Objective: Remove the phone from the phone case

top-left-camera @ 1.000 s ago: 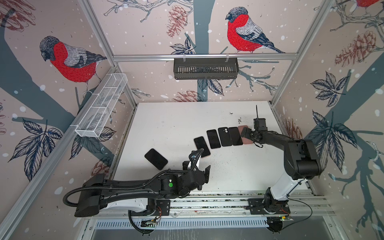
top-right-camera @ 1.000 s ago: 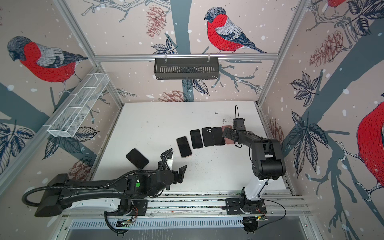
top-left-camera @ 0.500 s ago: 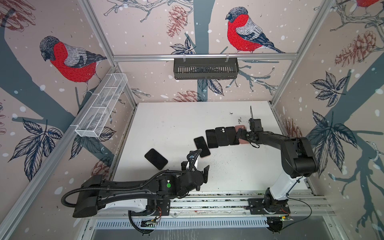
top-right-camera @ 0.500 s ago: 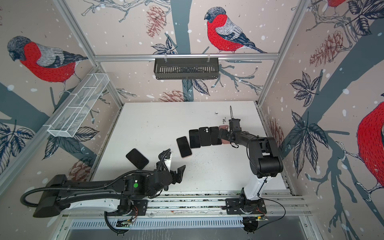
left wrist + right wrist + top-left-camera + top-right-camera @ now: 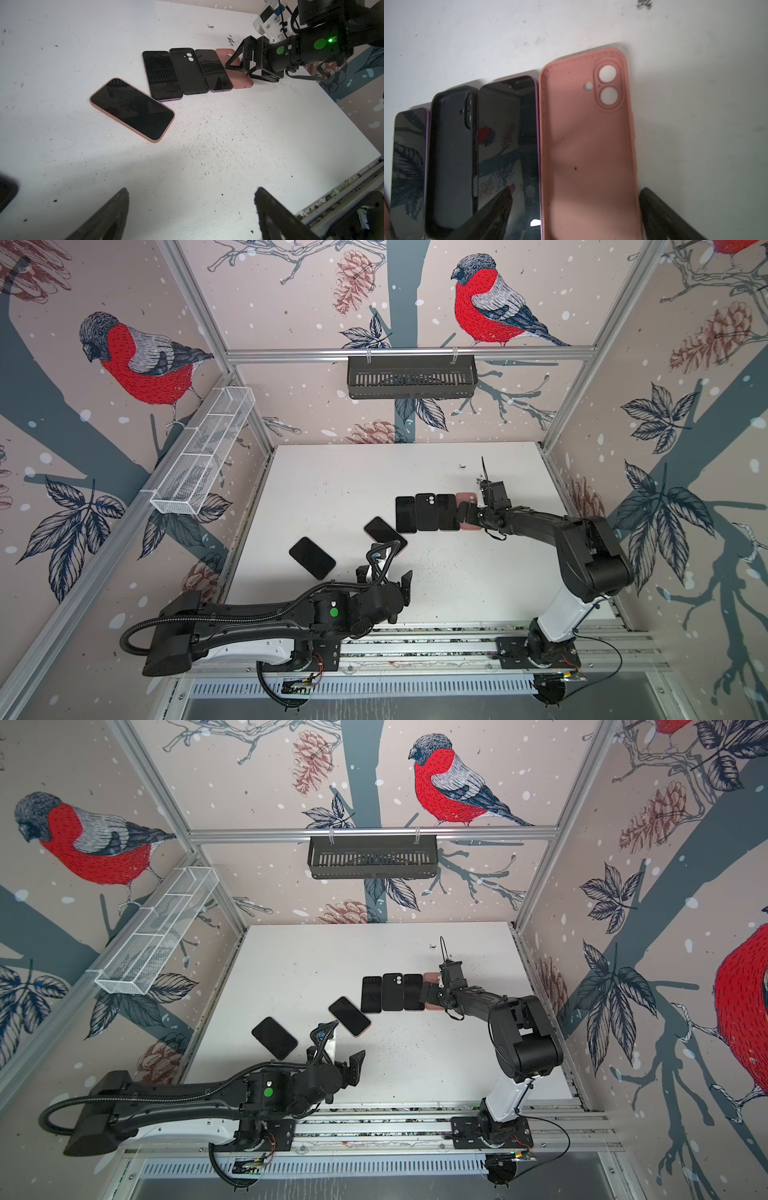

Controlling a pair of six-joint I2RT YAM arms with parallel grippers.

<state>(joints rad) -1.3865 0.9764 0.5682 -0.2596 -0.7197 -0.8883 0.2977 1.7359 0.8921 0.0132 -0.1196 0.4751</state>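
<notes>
- Nearest the base: found the left claw (image 5: 384, 574) hovering over bare worktop (image 5: 478, 585), jaws wide apart, nothing between them. Confirmed in the left wrist view.
- Just beyond, off to the left: noted a dark slab (image 5: 311, 558) lying flat and alone. Cannot tell whether phone, case or both.
- Next out, near the middle: logged a phone in a pink case (image 5: 132, 109), screen up, pink rim all round, lying askew just short of the row. Judged as the work left: phone not yet out of its case, no claw near it.
- Further out: counted a row of four, side by side, edges touching or nearly so:
  - purple-edged phone (image 5: 164, 75)
  - empty black case (image 5: 189, 71)
  - second purple-edged phone (image 5: 216, 70)
  - empty pink case (image 5: 589, 145)
- Read the two empty cases, open side up with camera holes bare, as extraction already done twice. Cannot tell whether the purple edges are thin cases or the phones' own bodies.
- At the row's right end: found the right claw (image 5: 467, 516) low over the empty pink case, jaws spread astride its width, gripping nothing. Cannot tell whether touching it.
- Farthest: black basket (image 5: 411, 377) on the back wall and wire tray (image 5: 203, 456) on the left wall, both uninvolved.
- Overall: judged partly done, with at least one cased phone remaining.
</notes>
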